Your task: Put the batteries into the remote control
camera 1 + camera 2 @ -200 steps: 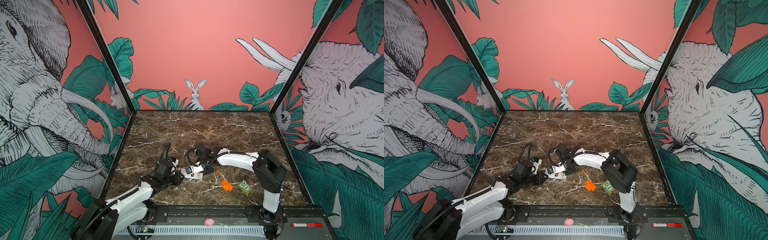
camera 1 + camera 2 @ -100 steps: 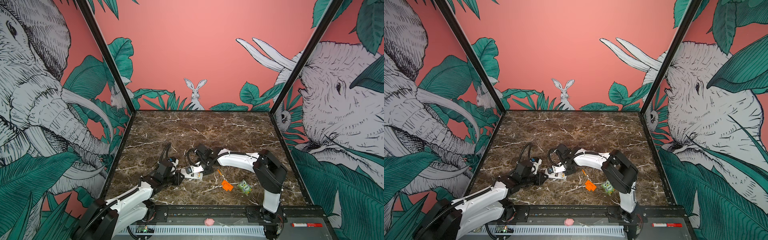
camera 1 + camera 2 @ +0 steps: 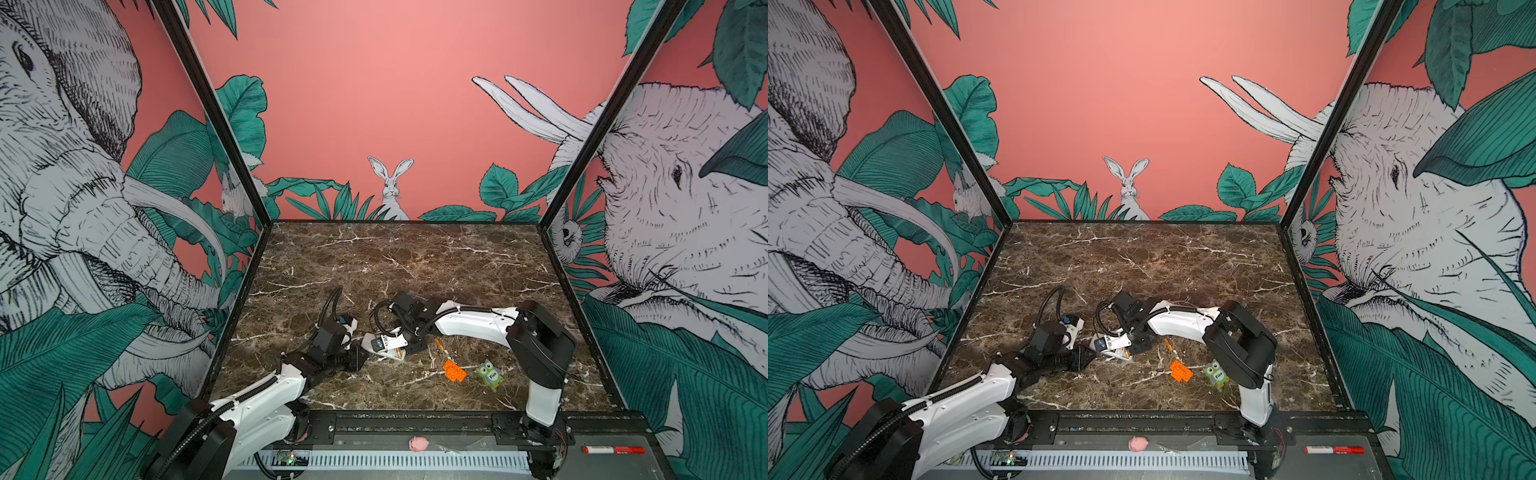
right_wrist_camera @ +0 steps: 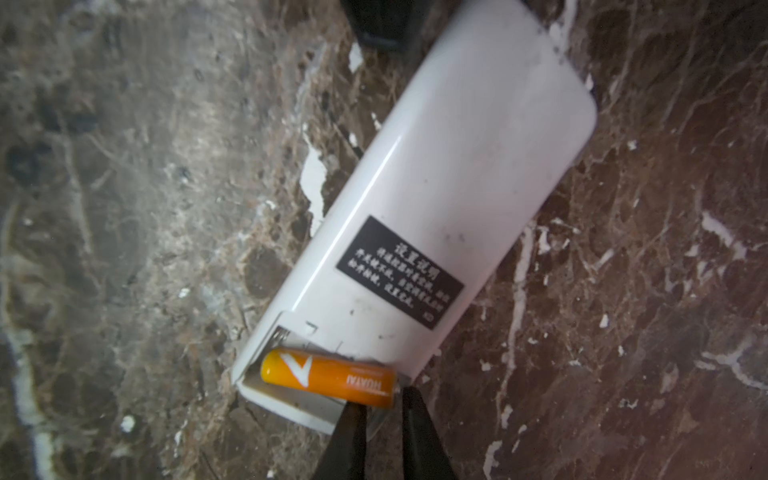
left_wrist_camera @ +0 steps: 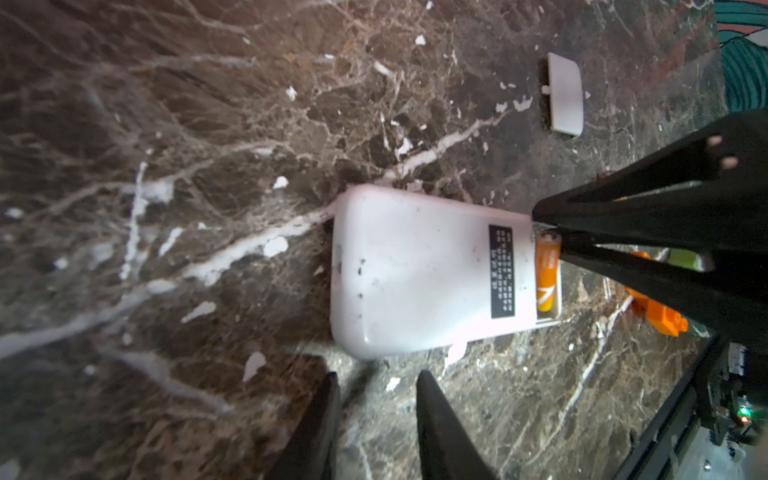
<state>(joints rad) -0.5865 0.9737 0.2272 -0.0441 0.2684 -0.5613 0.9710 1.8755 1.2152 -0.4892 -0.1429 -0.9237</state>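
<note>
The white remote control (image 4: 449,174) (image 5: 415,270) lies back up on the marble, its black label showing, and shows in both top views (image 3: 388,354) (image 3: 1115,354). Its end compartment stands uncovered, with one orange battery (image 4: 328,376) (image 5: 546,270) lying across it. My right gripper (image 4: 384,399) (image 3: 409,349) has its tips at that battery's end, a narrow gap apart, with the remote's corner showing through the gap. My left gripper (image 5: 376,374) (image 3: 360,358) is open and empty, just short of the remote's closed end. Another battery (image 3: 438,344) (image 3: 1168,344) lies loose to the right.
A white compartment cover (image 5: 563,95) lies on the marble apart from the remote. An orange studded brick (image 3: 454,370) and a green owl toy (image 3: 490,374) sit front right, beside the right arm's elbow (image 3: 540,345). A pink toy (image 3: 417,444) and a red marker (image 3: 613,449) lie on the front rail.
</note>
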